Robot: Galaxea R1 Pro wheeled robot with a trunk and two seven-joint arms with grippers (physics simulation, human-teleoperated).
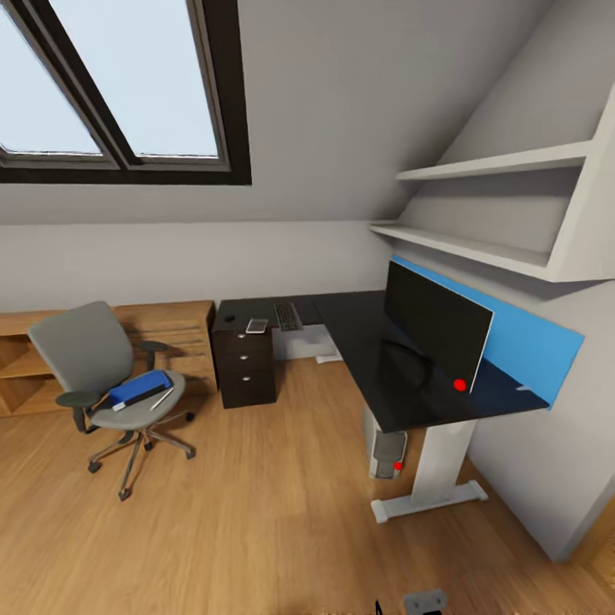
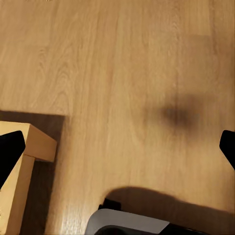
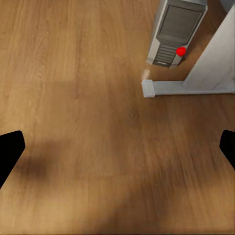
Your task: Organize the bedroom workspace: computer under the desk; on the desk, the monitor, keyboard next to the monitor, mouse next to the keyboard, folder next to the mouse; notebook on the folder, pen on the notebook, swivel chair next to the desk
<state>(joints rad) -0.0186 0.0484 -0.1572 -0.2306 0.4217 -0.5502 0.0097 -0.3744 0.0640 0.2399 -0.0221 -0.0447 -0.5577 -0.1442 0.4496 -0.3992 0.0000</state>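
Folder (image 1: 139, 389) is sitting on the swivel chair (image 1: 102, 376) seat with the pen (image 1: 162, 398) lying beside it — likely light, stiff and slick, so I'm judging a pinch at an overhanging edge works best, while the pen is looking thin and prone to rolling. Both grippers are hanging over bare floor, jaws spread wide, gripping nothing. No readable labels or writing are showing anywhere.
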